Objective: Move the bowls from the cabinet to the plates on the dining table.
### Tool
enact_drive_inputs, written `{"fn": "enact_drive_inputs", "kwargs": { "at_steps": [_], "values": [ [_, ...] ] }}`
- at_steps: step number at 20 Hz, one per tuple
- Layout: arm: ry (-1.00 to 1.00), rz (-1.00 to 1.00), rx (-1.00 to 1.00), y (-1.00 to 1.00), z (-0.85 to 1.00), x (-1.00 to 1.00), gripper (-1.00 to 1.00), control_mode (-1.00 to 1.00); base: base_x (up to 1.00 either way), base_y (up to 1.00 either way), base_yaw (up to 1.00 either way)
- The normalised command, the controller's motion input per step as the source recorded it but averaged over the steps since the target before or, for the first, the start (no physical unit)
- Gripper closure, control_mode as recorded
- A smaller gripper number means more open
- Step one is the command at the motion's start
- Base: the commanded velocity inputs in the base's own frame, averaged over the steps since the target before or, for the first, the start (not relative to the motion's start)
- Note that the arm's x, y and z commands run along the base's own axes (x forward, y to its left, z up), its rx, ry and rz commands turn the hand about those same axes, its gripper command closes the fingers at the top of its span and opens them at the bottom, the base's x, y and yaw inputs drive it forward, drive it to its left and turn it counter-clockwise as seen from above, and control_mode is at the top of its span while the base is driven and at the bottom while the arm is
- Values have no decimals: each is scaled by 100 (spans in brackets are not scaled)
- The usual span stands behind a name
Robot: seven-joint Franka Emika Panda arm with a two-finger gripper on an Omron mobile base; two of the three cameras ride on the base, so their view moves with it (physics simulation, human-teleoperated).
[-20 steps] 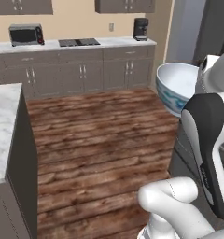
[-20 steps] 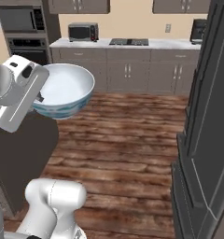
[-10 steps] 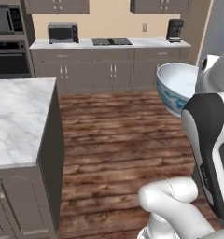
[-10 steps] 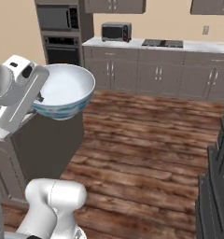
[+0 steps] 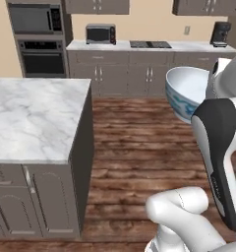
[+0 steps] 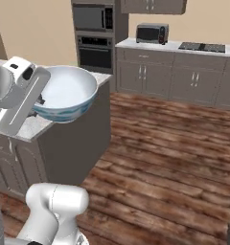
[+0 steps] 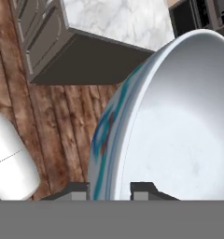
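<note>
A white bowl with a blue pattern [image 5: 186,93] hangs in the air, upright in both base views. My gripper [image 7: 109,189] is shut on its rim, one fingertip inside and one outside. Seen from the right, the bowl [image 6: 66,93] sits just in front of the hand [image 6: 26,88] and overlaps a corner of the white grey-veined marble island top [image 6: 28,127]. Seen from the left, that marble top [image 5: 36,115] lies to the left of the bowl and lower, with a strip of wood floor between them. In the hand view the bowl [image 7: 179,126] is close up, with the marble top [image 7: 118,18] beyond it. The plates are out of view.
A back counter [image 5: 149,47] carries a toaster oven [image 5: 100,33], a cooktop [image 5: 149,44] and a coffee maker [image 5: 219,33]. A built-in oven stack [image 5: 39,42] stands at its left. Dark wall cabinets [image 5: 95,5] hang above. Wood floor [image 5: 139,142] lies open between island and counter.
The whole scene has slid to the right in both base views, so the base has turned left. The marble island has come into view. The bowl stays in the grip.
</note>
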Motion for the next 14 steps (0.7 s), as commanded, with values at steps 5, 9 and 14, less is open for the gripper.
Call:
{"fn": "enact_drive_inputs", "kwargs": {
  "at_steps": [5,9,14],
  "values": [
    [0,0,0,0,0,0,100,100,36,33,28],
    [0,0,0,0,0,0,100,100,34,33,27],
    [0,0,0,0,0,0,100,100,34,34,25]
  ]
}}
